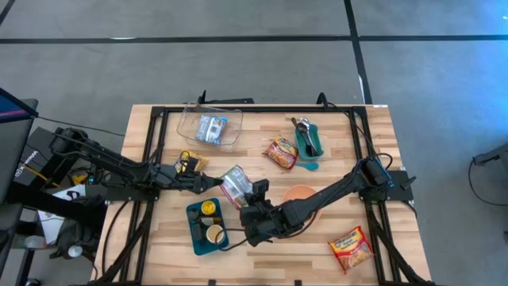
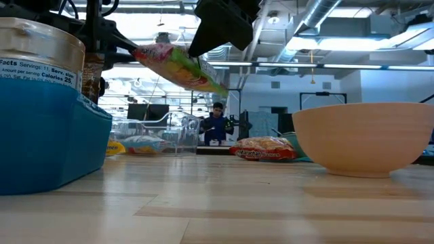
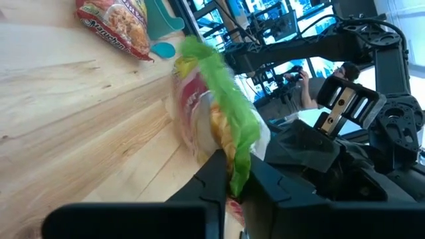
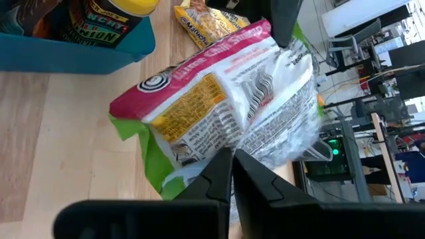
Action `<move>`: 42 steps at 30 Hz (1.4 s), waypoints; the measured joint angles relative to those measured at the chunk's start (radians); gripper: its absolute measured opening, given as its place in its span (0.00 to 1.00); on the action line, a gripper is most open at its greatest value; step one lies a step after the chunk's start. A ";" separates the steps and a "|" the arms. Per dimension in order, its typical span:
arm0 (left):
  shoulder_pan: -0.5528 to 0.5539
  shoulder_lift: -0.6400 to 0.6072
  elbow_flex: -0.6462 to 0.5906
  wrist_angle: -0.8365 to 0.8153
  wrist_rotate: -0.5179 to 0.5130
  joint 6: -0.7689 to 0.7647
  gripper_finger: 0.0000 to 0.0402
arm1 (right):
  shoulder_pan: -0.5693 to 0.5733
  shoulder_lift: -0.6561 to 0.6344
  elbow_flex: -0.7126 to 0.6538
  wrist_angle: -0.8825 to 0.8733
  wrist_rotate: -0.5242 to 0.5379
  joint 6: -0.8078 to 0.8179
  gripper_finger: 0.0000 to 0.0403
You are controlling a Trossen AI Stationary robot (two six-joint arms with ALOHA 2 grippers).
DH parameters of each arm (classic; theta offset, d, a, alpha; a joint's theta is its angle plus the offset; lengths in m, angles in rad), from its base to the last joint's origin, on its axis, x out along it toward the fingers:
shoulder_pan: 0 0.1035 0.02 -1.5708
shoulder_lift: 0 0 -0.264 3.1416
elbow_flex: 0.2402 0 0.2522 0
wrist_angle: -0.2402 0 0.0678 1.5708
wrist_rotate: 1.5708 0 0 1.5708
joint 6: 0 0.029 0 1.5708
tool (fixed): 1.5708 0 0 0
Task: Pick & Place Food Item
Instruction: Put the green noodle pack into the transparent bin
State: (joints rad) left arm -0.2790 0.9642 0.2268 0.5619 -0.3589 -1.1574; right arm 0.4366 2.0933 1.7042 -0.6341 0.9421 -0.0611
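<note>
While both arms meet above the wooden table [image 1: 333,159], the left gripper [image 1: 217,183] and the right gripper [image 1: 252,199] are each clenched on an opposite edge of the snack bag [image 1: 235,184], which hangs clear of the surface just beside the blue bin [image 1: 196,236] of containers. Beyond the blue bin lie a clear tray [image 1: 209,127], a ramen packet [image 1: 282,152], a teal dish [image 1: 308,141] and an orange bowl [image 1: 301,195]. Grey floor [image 1: 238,71] surrounds the table, and a seated person [image 2: 217,123] shows in the room behind, under ceiling ducts [image 2: 325,13].
</note>
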 joint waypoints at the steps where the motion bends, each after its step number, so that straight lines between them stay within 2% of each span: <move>1: 0.000 0.000 0.000 0.000 0.000 0.000 0.05 | 0.000 0.000 0.000 0.001 0.000 0.001 0.02; 8: 0.000 0.000 0.000 -0.001 -0.001 0.000 0.04 | 0.000 0.000 0.000 0.016 0.002 0.001 0.03; 19: 0.000 0.000 0.000 -0.003 -0.012 0.000 0.04 | 0.008 0.000 0.000 0.011 0.005 -0.026 0.25; 25: 0.000 0.000 0.000 0.020 -0.020 0.000 0.04 | 0.025 0.000 0.000 -0.027 0.006 -0.024 0.30; 28: 0.000 0.000 0.000 0.050 -0.037 0.008 0.04 | 0.041 0.000 0.000 -0.046 0.040 -0.001 0.31; 33: 0.000 0.000 0.000 0.110 -0.060 0.122 0.04 | 0.077 0.000 0.000 -0.096 0.083 0.067 0.30; 42: 0.017 0.000 0.000 0.281 -0.095 0.389 0.04 | 0.141 0.000 0.000 -0.155 0.084 0.326 0.29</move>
State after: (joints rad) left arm -0.2619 0.9642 0.2268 0.8434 -0.4541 -0.7689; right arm 0.5774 2.0933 1.7046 -0.7889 1.0263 0.2650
